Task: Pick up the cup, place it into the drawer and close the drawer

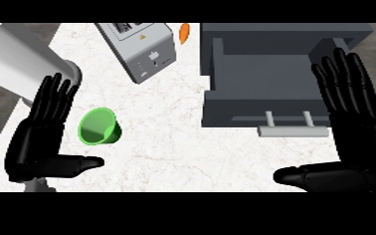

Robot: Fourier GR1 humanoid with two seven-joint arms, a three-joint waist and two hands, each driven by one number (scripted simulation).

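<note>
The cup [99, 126] is bright green and glossy, a short tapered vessel lying tipped on its side, so that its round mouth shows as a wide ring with a darker green inside. Its long axis runs slantwise across the counter [176, 144], the mouth facing the counter's near left corner and the narrower base pointing away toward the far right. It lies on the white, faintly veined counter top toward the left edge, well apart from the drawer [260, 87]. The left hand [37, 134] stands just beside the cup at its left, fingers straight and held together pointing away from the robot, thumb stretched out sideways below the cup, holding nothing and not touching it. The grey drawer is pulled open at the counter's right side, its box showing a bare grey floor, with a pale bar handle [292, 128] on its near front. The right hand [345, 129] shows at the right edge over the drawer's corner, fingers straight and spread, thumb out, holding nothing. A grey toaster-like appliance [138, 50] lies slantwise near the far edge, with a small orange thing [184, 33] beside it.
</note>
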